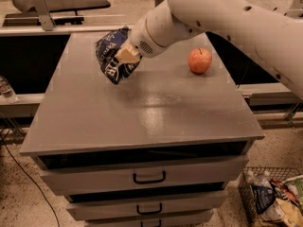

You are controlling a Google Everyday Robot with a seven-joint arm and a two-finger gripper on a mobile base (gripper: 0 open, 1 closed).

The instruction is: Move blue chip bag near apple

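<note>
The blue chip bag [113, 56], dark navy with white lettering, hangs crumpled in the air above the far left part of the grey cabinet top [142, 112]. My gripper [126, 56] is shut on the bag's right side, at the end of the big white arm coming in from the upper right. The apple [200, 60], red-orange with a short stem, stands on the top at the far right, well to the right of the bag.
The cabinet has drawers with black handles [149, 178] below its front edge. A wire basket of multicoloured wrappers [272, 200] stands on the floor at lower right. A plastic bottle [6, 90] sits at the left. Dark benches lie behind.
</note>
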